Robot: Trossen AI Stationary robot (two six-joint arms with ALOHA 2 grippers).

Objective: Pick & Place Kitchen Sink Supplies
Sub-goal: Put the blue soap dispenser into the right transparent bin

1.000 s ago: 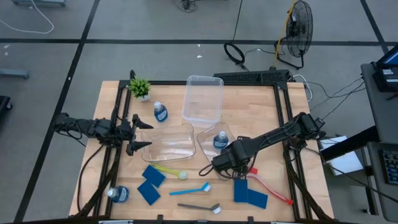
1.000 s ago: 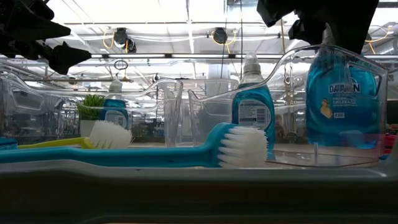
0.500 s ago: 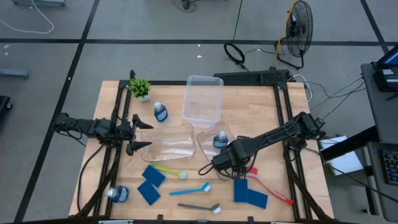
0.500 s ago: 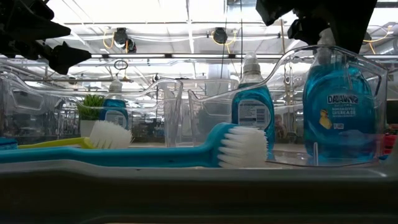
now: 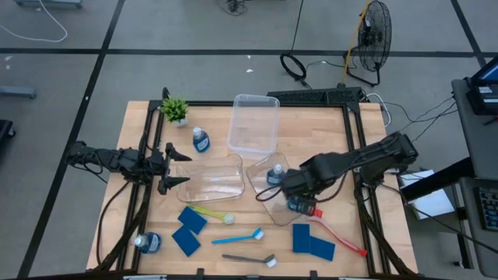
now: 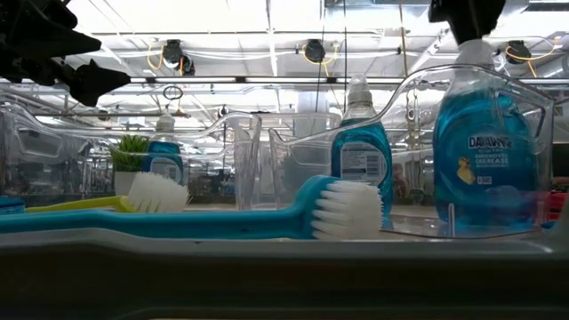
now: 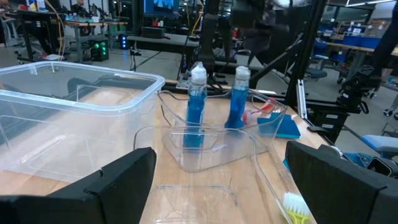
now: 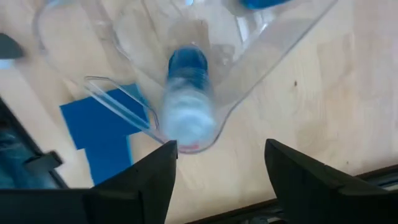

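A small clear blue-liquid bottle with a white cap (image 8: 185, 106) is stood upright in the near corner of the small clear plastic bin (image 5: 268, 180), beside a second bottle (image 5: 274, 174) farther in. The right gripper (image 8: 219, 167) is positioned directly above it, fingers spread and released. The left gripper (image 5: 173, 169) is parked, fingers apart, at the left end of the larger clear bin (image 5: 210, 176). Flat blue sponges (image 5: 313, 241) and a red brush (image 5: 338, 234) are located near-right, outside the bin.

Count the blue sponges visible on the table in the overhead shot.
4. Two lie at the front left: one sponge beside the yellow-green brush, another just below it. Two more, and, touch near the red brush at front right. None look hidden.
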